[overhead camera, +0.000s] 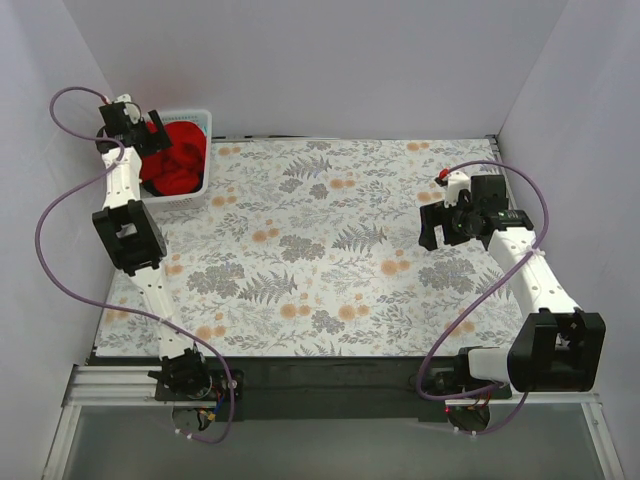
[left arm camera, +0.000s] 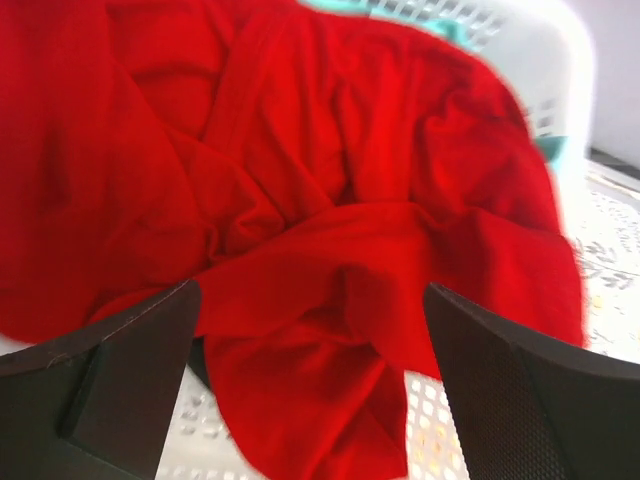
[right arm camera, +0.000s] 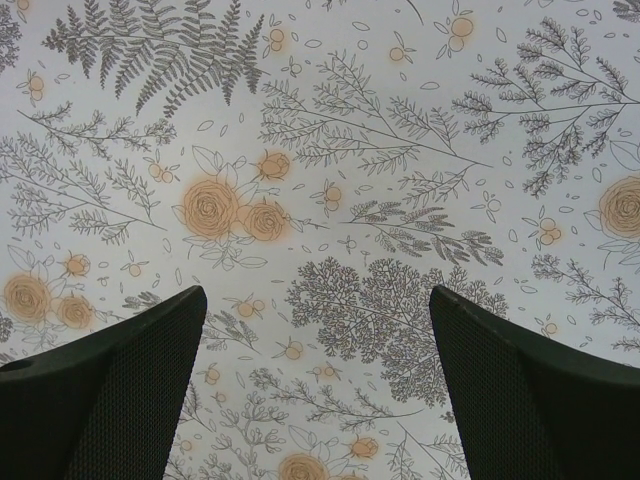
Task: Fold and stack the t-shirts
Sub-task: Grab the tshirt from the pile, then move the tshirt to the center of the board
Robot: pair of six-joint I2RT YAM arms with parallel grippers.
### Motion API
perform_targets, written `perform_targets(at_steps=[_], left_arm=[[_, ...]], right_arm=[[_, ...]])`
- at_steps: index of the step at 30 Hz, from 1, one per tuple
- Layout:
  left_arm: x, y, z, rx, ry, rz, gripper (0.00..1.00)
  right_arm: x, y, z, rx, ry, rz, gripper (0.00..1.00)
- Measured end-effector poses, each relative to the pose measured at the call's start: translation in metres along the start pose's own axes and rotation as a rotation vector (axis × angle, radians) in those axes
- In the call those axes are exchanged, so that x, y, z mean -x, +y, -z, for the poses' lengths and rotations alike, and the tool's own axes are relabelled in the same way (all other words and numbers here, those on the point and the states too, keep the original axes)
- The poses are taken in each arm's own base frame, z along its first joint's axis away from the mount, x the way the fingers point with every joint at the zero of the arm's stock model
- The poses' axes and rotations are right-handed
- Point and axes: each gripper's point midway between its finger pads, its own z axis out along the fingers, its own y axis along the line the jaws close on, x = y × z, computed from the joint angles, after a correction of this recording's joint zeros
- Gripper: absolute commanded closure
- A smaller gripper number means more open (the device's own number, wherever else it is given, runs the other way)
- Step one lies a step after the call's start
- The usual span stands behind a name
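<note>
A bright red t-shirt (overhead camera: 178, 158) lies crumpled in the white mesh basket (overhead camera: 201, 187) at the far left corner. In the left wrist view the red t-shirt (left arm camera: 300, 220) fills the frame and spills over the basket's rim, with a sliver of teal cloth (left arm camera: 455, 30) behind it. My left gripper (overhead camera: 152, 135) hangs open just above the shirt, its jaws wide apart (left arm camera: 312, 330) and holding nothing. My right gripper (overhead camera: 440, 222) hovers open and empty over the floral cloth at the right (right arm camera: 315, 330). Some black cloth shows beneath the red t-shirt.
The grey-and-orange floral-print cloth (overhead camera: 320, 250) covers the table. White walls close in the back and both sides. The basket's wall (left arm camera: 560, 90) stands at the cloth's far left edge.
</note>
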Motion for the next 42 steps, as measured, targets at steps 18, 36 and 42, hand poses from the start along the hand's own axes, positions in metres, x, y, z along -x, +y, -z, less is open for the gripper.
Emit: perform_targets(at_steps=[18, 36, 42], left_arm=[[-0.020, -0.006, -0.049, -0.066, -0.023, 0.029, 1.00], [0.174, -0.334, 0.335, -0.736, -0.756, -0.337, 1.00], [0.157, -0.420, 0.441, -1.001, -0.889, -0.348, 1.00]], right_arm=[[-0.020, -0.009, -0.024, 0.000, 0.114, -0.029, 0.02], [-0.008, -0.003, -0.018, 0.033, 0.077, -0.007, 0.02], [0.002, 0.000, -0.005, 0.026, 0.025, 0.015, 0.02]])
